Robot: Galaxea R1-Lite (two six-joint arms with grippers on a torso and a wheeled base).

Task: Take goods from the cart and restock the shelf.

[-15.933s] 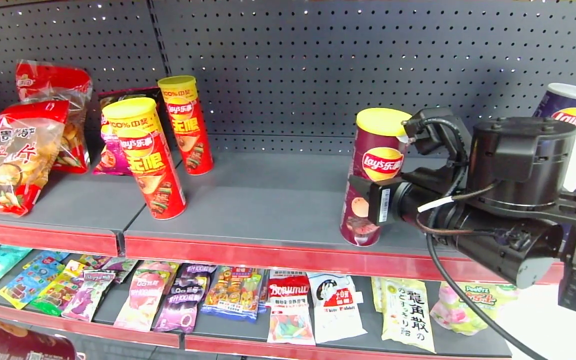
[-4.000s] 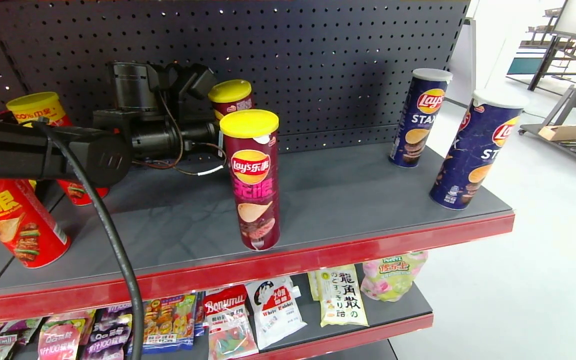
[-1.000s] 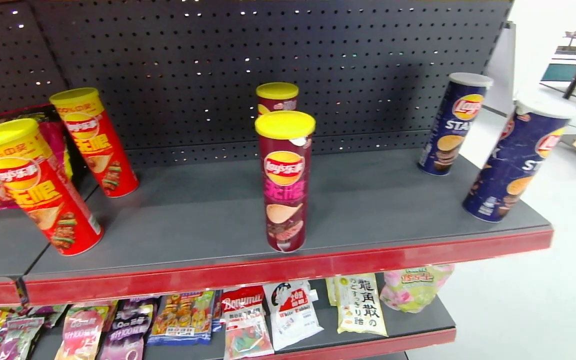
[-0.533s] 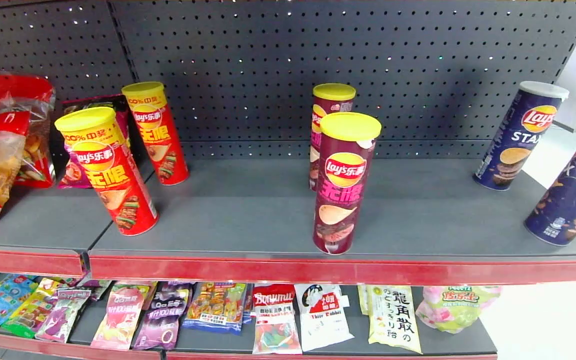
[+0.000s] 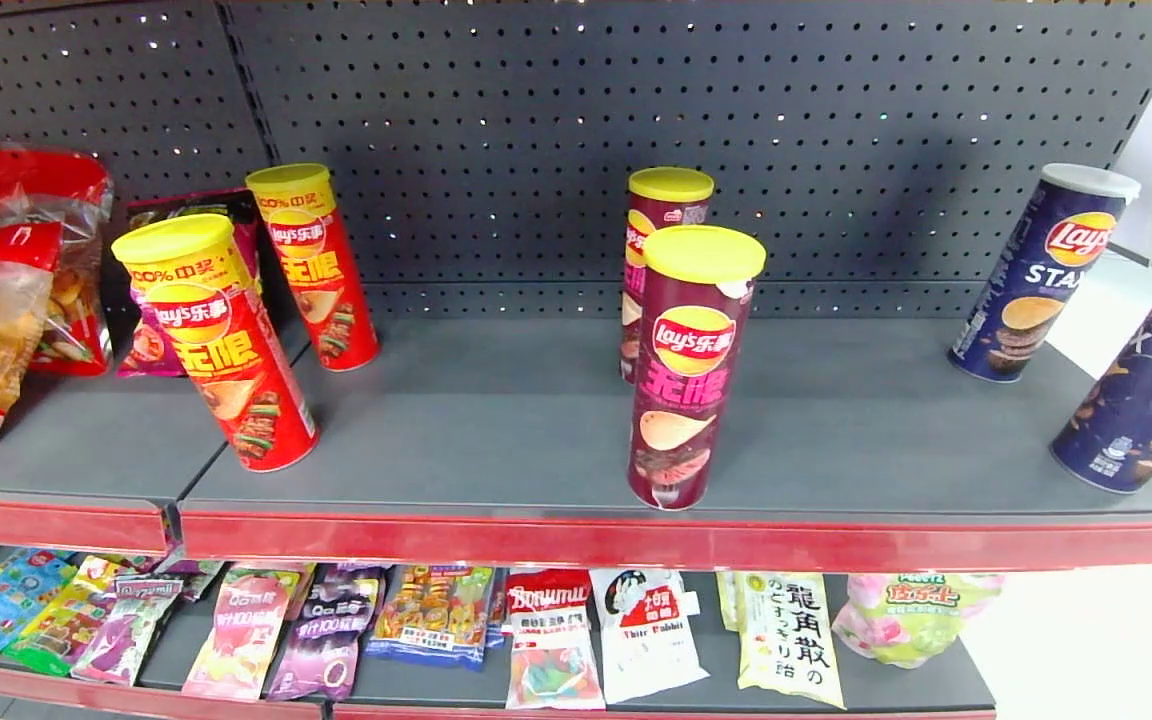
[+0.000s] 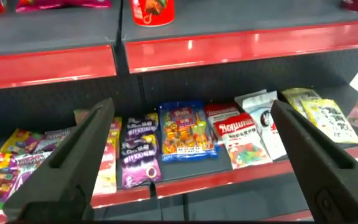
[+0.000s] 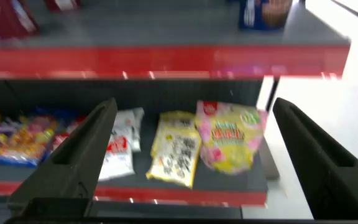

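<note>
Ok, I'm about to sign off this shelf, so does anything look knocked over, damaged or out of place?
Nothing stands out. The maroon cans, red cans and blue cans all stand on the upper shelf, none toppled or visibly dented.

The right arm that had been at the front maroon cylindrical chip can with the yellow lid (image 5: 684, 400) was gone, and that can stood alone at the front edge of the grey shelf (image 5: 496, 430). A second maroon yellow-lidded can (image 5: 661, 215), brought in by the left arm four seconds earlier, stood free just behind it. Both arms had drawn back. The left gripper (image 6: 191, 107) and right gripper (image 7: 194, 104) hung spread and empty before the lower shelf (image 6: 229, 179).
</note>
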